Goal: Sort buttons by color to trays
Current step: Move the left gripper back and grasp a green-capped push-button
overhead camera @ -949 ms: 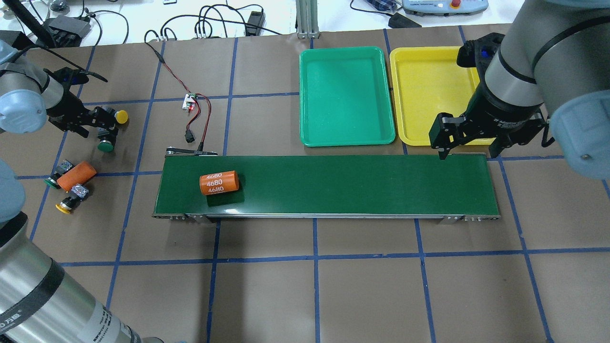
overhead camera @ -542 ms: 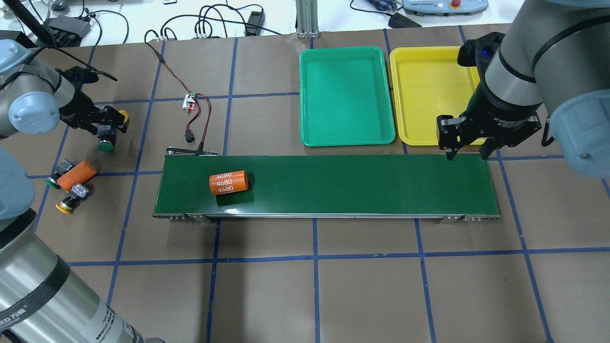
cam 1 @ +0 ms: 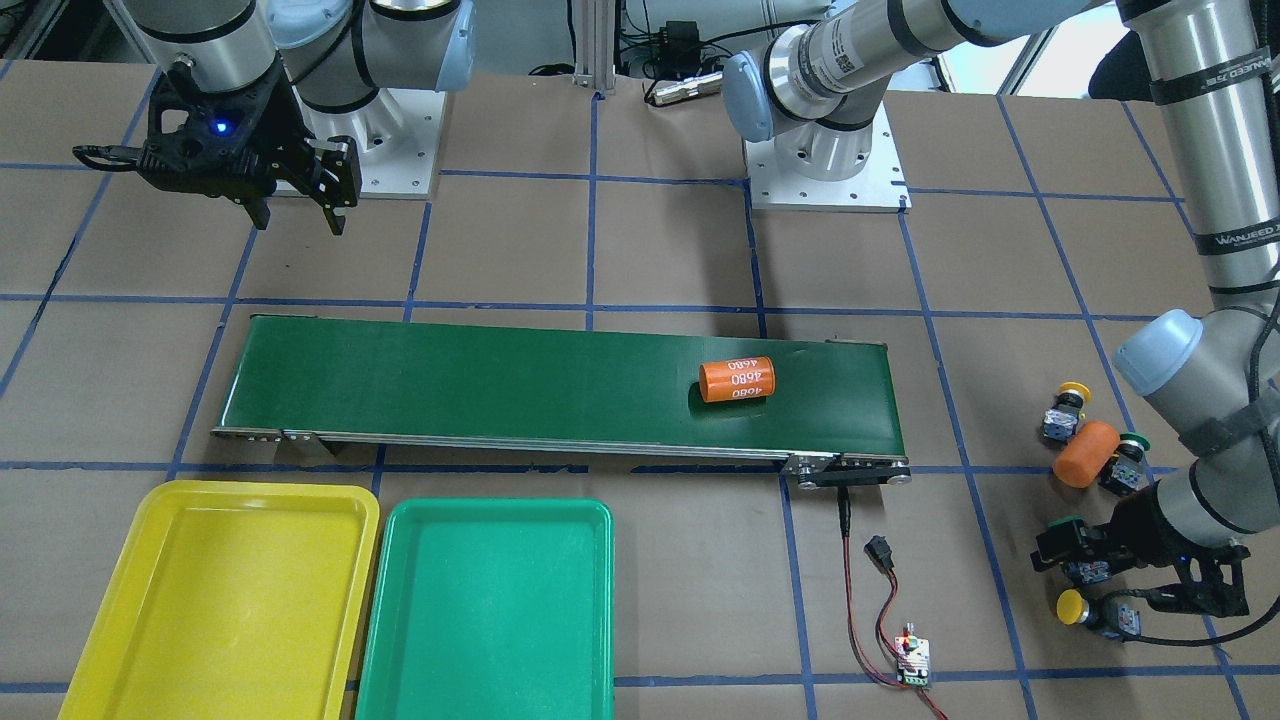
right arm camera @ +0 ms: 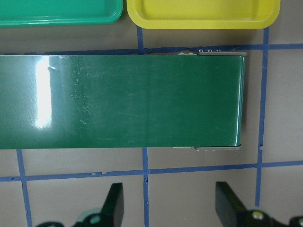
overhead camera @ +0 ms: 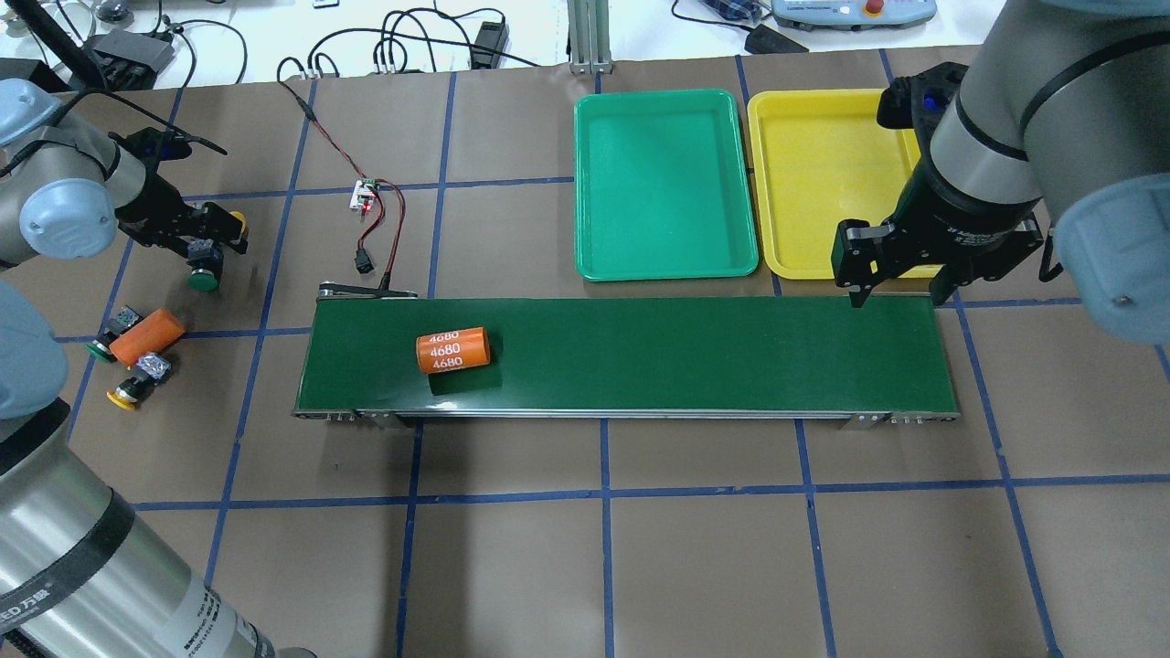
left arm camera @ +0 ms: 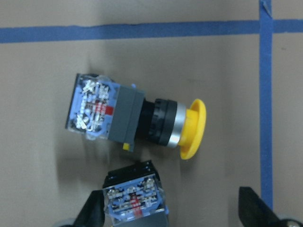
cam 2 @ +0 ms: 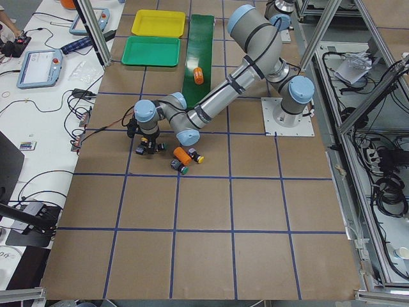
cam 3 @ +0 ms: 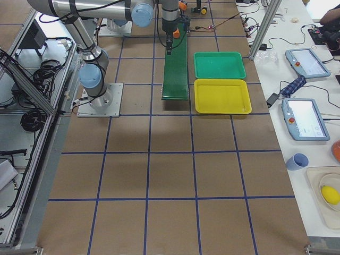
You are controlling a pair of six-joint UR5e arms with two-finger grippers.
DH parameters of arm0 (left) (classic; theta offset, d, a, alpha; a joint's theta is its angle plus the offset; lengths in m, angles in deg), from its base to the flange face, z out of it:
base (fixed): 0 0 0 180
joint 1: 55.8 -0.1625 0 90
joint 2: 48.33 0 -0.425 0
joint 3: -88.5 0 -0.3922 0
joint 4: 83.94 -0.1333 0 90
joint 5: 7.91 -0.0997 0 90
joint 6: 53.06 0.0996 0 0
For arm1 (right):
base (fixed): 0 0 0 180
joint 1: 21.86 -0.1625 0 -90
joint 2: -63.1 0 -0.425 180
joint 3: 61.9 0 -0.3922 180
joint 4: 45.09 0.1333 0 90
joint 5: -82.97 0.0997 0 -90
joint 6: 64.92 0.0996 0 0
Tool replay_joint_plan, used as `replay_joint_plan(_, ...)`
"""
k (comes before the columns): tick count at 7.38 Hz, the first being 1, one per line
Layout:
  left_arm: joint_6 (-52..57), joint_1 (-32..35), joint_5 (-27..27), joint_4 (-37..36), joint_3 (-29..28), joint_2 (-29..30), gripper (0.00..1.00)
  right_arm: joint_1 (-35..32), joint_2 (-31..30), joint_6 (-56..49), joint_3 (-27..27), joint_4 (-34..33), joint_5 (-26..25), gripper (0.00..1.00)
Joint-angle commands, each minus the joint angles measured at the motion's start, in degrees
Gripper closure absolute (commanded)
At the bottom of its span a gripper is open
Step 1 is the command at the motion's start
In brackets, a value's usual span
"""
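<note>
The left gripper (left arm camera: 170, 210) is held wide open astride a green button (overhead camera: 203, 276) lying beside a yellow button (left arm camera: 137, 116) on the table, seemingly for a grasp, while the right gripper (overhead camera: 894, 298), open and empty, is held ready near the belt (overhead camera: 686, 352) end.

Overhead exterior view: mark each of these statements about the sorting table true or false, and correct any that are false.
1. No button lies in the green tray or the yellow tray. True.
2. An orange cylinder marked 4680 lies on the conveyor belt. True.
3. The right gripper holds a yellow button. False: its jaws are open and empty.
4. The second orange cylinder lies in the green tray. False: it lies on the table, far from both trays.
5. The left gripper is over the belt. False: it is off the belt, jaws open around a green button.
</note>
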Motion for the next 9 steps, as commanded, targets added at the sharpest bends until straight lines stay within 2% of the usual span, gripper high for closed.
replay_joint_plan(1, 0.5, -0.2, 0.1, -0.1, 0.0, 0.3, 0.05, 0.0, 0.0, 0.0, 0.0, 0.0, 0.0, 0.26)
replay_joint_plan(2, 0.4, -0.2, 0.0, -0.1, -0.1, 0.4, 0.24, 0.0, -0.1, 0.0, 0.0, 0.0, 0.0, 0.25)
replay_joint_plan(3, 0.4, -0.2, 0.0, -0.1, -0.1, 0.5, 0.50, 0.0, 0.0, 0.0, 0.0, 0.0, 0.0, 0.25)
replay_joint_plan(4, 0.0, 0.1, 0.0, -0.1, -0.1, 0.3, 0.81, 0.0, 0.0, -0.1, 0.0, 0.0, -0.1, 0.25)
replay_joint_plan(5, 0.3, 0.1, 0.0, -0.1, -0.2, 0.2, 1.00, 0.0, -0.1, -0.1, 0.0, 0.0, -0.1, 0.25)
replay_joint_plan(9, -0.3, 0.8, -0.2, 1.3, 1.5, -3.5, 1.00, 0.0, -0.3, 0.0, -0.1, 0.1, -0.1, 0.24)
